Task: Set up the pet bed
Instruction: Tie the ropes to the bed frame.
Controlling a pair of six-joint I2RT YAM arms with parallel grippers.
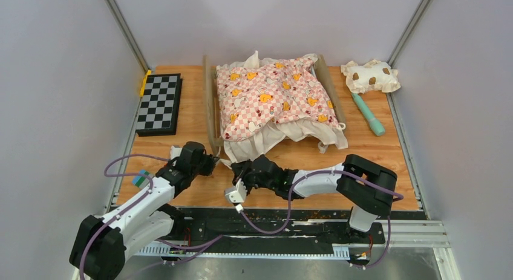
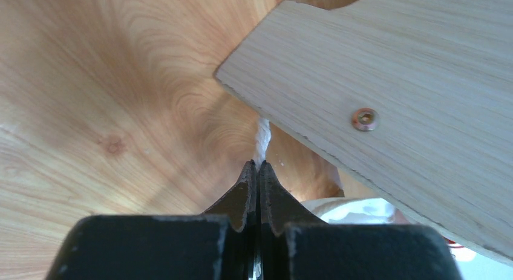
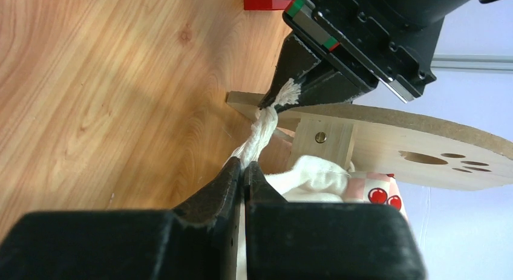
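A: What colour is the cord running from the right gripper to the left gripper?
B: White, twisted strands. Both grippers are black.
A: And the pet bed just past them?
B: Pale wood with fine straight grain. Beyond the grippers, the cushion is pink-and-white check with orange shapes and small red marks, and has a cream ruffle.
A: Farther off on the right gripper's side?
B: A cream pillow with brown spots and a teal stick. On the left gripper's side, a black-and-grey chequered board with a yellow piece at its edge. Under it all, the table is orange-brown with wavy grain
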